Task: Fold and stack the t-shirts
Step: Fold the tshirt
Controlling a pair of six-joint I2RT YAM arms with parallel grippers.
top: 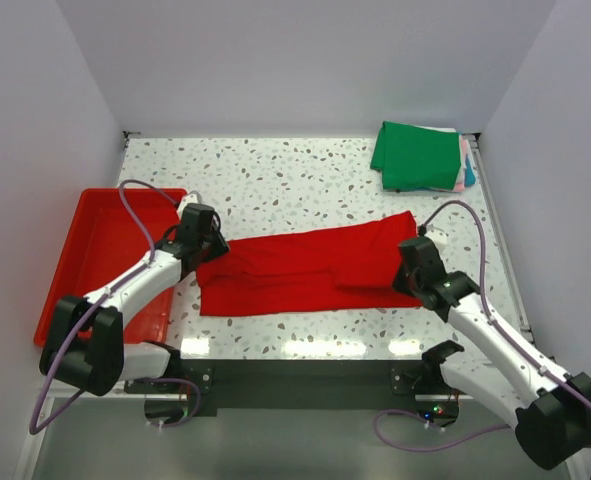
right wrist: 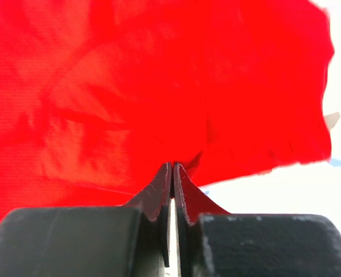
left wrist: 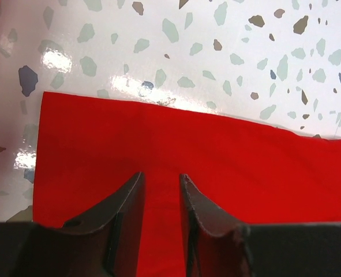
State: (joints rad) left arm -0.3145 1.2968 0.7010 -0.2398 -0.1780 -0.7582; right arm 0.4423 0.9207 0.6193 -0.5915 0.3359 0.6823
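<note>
A plain bright red t-shirt (top: 305, 265) lies as a long folded band across the middle of the speckled table. My left gripper (top: 209, 246) stands over its left end, and in the left wrist view its gripper (left wrist: 161, 176) is open, the two fingers apart above flat red cloth (left wrist: 216, 150). At the shirt's right end my right gripper (top: 411, 268) is shut on the cloth; the right wrist view shows that gripper (right wrist: 173, 165) pinching a bunched fold of the red t-shirt (right wrist: 130, 86). A folded green t-shirt (top: 417, 155) tops a stack at the back right.
Pink, white and teal folded edges (top: 465, 168) show under the green shirt near the right wall. A rigid red plastic tray (top: 90, 245) sits at the table's left edge beside my left arm. White walls enclose the table on three sides.
</note>
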